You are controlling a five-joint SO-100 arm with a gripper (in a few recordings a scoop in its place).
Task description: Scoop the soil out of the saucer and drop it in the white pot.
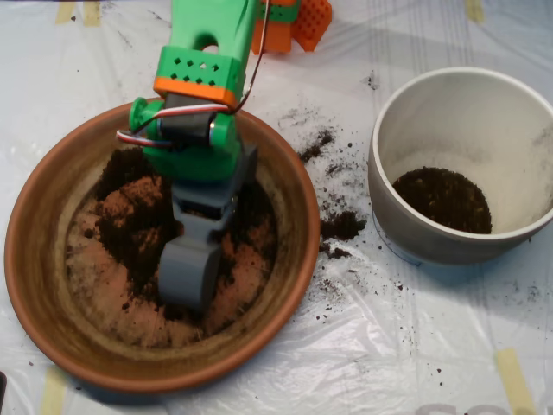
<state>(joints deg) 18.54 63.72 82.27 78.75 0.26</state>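
Grey clamshell scoop (186, 275) down in dark crumbly soil (130, 216) inside wide terracotta saucer (285, 186) | wide open; contents: cannot tell | off-white ceramic pot (406, 229) right, soil-bottomed | crumbs on plastic sheet (415, 346) between.

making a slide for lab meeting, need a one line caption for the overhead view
Grey scoop down in the soil of the terracotta saucer; white pot at right already holds some soil, crumbs spilled between them.

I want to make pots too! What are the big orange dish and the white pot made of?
The saucer looks like unglazed terracotta clay: matte orange-brown with a pale whitish ring inside. The white pot looks like ceramic, possibly glazed: smooth off-white walls, thick rim, greyish outside.
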